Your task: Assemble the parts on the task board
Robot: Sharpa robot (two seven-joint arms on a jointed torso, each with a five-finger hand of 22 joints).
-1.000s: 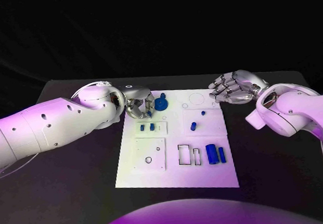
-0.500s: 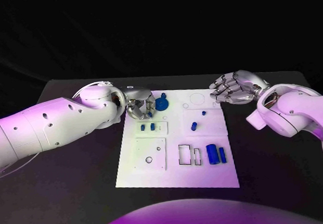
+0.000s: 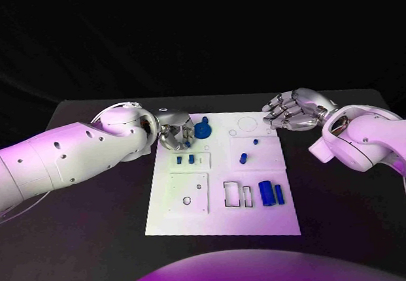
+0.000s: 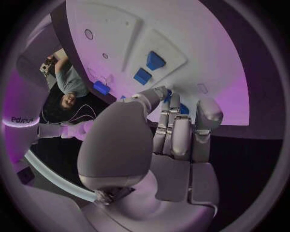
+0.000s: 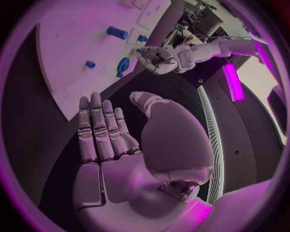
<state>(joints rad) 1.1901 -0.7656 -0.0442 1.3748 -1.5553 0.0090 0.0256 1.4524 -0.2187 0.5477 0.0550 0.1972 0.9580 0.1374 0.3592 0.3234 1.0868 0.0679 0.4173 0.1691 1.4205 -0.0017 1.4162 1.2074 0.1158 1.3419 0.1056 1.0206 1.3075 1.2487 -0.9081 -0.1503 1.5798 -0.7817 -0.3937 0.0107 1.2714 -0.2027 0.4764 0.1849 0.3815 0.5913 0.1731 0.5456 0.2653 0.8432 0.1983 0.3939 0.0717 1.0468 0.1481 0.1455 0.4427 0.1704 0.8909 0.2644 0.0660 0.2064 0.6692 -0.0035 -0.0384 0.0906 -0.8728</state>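
The left hand (image 3: 174, 132) is seen at the far left corner of the task board (image 3: 219, 218), its fingers curled in beside a round blue part (image 3: 203, 128) that stands on the board's far left area; whether that part is actually gripped cannot be told. In the left wrist view the fingers (image 4: 181, 133) are bent down over the board with a little blue showing between them. Just nearer than the round part, two small blue parts (image 3: 185, 159) are set side by side on the board. Toward the middle, a small blue peg (image 3: 244, 157) lies on a square panel, and two blue cylinders (image 3: 271, 193) lie side by side at the near right. The right hand (image 3: 292, 111) is held above the table (image 3: 95, 208) just off the board's far right corner, holding nothing, its fingers (image 5: 99, 128) straight and close together. No writing can be read on the board. The table is black and matt, and the room behind it is dark.
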